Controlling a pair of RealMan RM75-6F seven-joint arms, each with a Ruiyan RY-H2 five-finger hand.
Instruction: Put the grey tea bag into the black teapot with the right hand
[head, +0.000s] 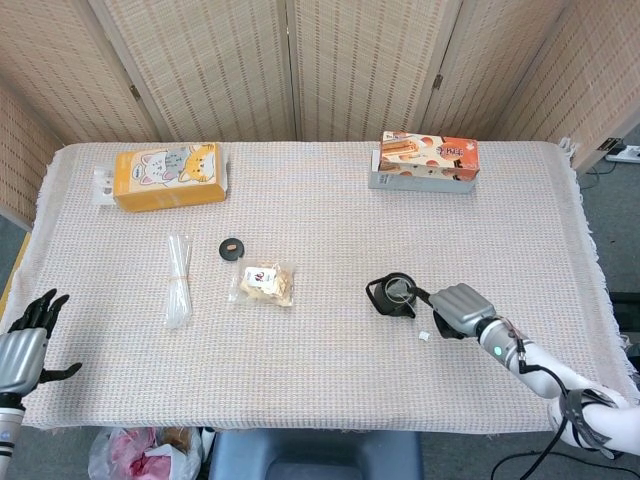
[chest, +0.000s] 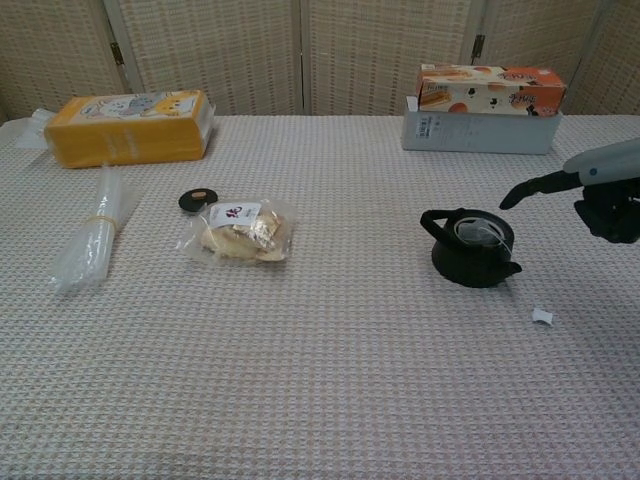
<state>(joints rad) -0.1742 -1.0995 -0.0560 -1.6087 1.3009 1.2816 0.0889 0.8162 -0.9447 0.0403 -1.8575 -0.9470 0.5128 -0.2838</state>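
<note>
The right hand (head: 457, 309), one finger extended and the rest curled, holds nothing beside the black teapot (head: 395, 295). The grey tea bag (chest: 479, 232) sits inside it. The left hand (head: 22, 345) rests spread wide.

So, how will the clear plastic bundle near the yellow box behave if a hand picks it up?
The clear plastic bundle looks thin and crinkled, so probably light and floppy, sagging at both ends. The band around its middle probably keeps it together. Its glossy film may be slippery.

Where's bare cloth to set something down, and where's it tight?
Free: the wide strip between the snack bag and the teapot, the middle between the yellow pack and the orange box, and the front edge. Tight: by the teapot, where the right hand and a small white tag sit.
</note>
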